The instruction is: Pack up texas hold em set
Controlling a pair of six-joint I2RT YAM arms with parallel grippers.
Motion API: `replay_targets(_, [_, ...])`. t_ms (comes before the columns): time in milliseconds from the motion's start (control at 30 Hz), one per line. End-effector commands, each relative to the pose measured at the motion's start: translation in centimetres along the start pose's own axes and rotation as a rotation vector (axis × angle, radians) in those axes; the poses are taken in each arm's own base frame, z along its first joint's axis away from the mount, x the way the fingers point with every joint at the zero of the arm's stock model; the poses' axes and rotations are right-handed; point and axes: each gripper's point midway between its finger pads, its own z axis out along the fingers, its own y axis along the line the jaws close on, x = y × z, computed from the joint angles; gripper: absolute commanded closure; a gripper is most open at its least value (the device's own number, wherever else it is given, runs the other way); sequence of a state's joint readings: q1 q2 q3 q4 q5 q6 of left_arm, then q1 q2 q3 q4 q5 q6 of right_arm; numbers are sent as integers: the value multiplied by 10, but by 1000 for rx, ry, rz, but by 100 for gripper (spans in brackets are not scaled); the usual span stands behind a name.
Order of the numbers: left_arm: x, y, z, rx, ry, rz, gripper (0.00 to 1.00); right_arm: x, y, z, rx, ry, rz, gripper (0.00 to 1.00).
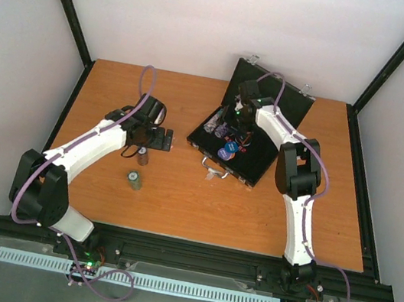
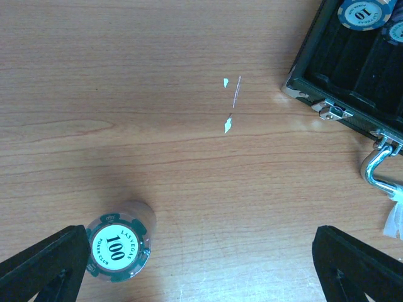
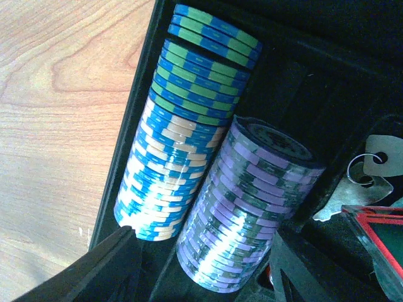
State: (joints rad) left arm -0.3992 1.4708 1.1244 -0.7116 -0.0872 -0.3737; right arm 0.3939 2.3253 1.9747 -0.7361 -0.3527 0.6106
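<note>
Black case (image 1: 257, 168) lies open on the wooden table (image 1: 214, 215), at the far side, a bit to the right of the middle. Its lid stands up at the back. Its silver handle (image 2: 378, 170) and a silver clasp (image 2: 334, 112) face the near edge.

Inside the case, chips lie on their sides in long rows. One row is blue and white chips (image 3: 164, 182). Green and blue chips (image 3: 201, 75) come right after them in the same groove. Purple chips (image 3: 252, 201) lie in the next groove, just beside. A red and black piece (image 3: 378, 236) and silver keys (image 3: 371, 163) sit further to the side.

The right gripper (image 3: 204, 236) reaches down into the case. Its fingers are apart, with the end of the purple row between them, and they do not squeeze it.

The left gripper (image 2: 201, 264) hangs over the bare table, left of the case, spread wide and holding nothing. A stack with 100 on top (image 2: 119, 245) stands just beside one finger (image 2: 44, 264). From above, two small chip stacks show near that gripper, one (image 1: 142, 158) behind the other (image 1: 133, 179).
</note>
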Motion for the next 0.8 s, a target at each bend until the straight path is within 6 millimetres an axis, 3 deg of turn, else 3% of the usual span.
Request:
replay_targets(0, [-6,3,-7,-10,-25,-18,0,-15,22,-31,-35,-70,-36,42])
replay_targets(133, [-3,5,-10,-9,-25,-15,0,-19,30,-53,-33,-108,-65,42])
replay_targets(333, [12,11,5,-28,9,-7,0,-12,33,-76,-24,-114,-107,41])
replay_targets(567, [30,29,24,-103,43,-28,6,7,15,-89,40,-111,-147,41])
replay_targets(767, [29,39,44,-161,42,-47,5,20,0,-91,61,-88,-152,41])
